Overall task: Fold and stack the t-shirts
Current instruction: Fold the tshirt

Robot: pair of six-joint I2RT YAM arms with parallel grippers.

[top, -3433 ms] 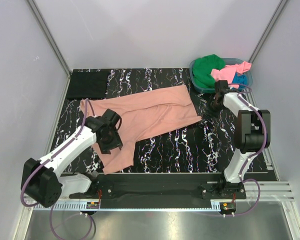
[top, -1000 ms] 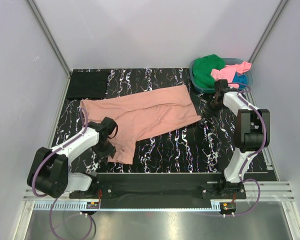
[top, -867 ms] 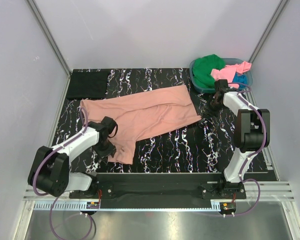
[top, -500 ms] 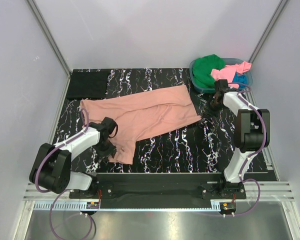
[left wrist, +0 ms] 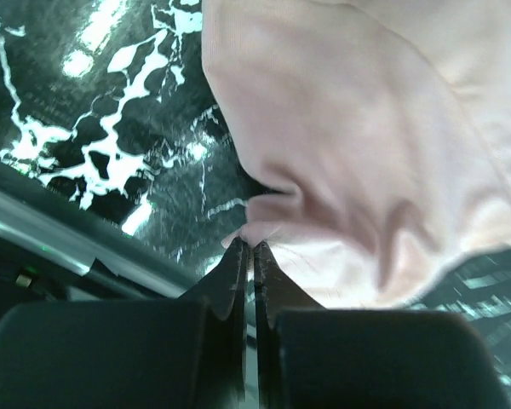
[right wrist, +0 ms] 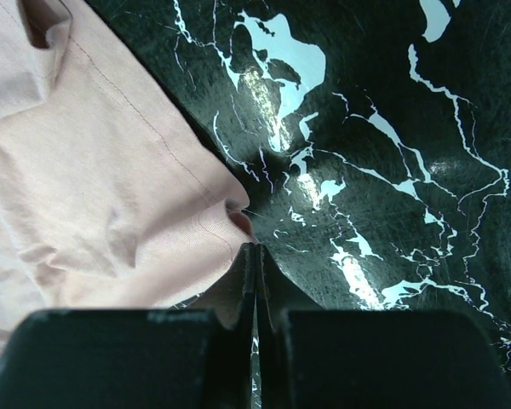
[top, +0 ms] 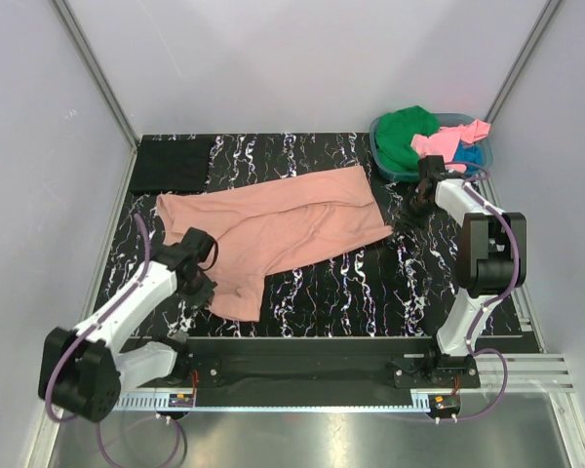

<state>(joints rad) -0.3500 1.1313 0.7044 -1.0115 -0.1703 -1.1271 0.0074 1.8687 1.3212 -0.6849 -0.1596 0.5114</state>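
The large salmon-pink t-shirt (top: 273,226) lies spread across the black marbled table (top: 361,285). At its near-left edge my left gripper (top: 200,285) is shut, and the left wrist view shows the left gripper (left wrist: 252,244) pinching a puckered bit of the salmon-pink cloth (left wrist: 366,153). My right gripper (top: 407,219) is shut at the shirt's right corner. The right wrist view shows the right gripper (right wrist: 255,247) nipping that corner of the salmon-pink cloth (right wrist: 111,196). A black t-shirt (top: 171,164) lies folded at the back left.
A teal basket (top: 382,164) at the back right holds a green t-shirt (top: 405,136), a bright pink one (top: 439,144) and a blue one (top: 471,156). Grey walls close in the table on the left, back and right. A metal rail (top: 302,395) runs along the near edge.
My left gripper went from open to shut on the shirt's near-left edge, and the left arm swung its elbow outward to the left. The right arm has not moved.
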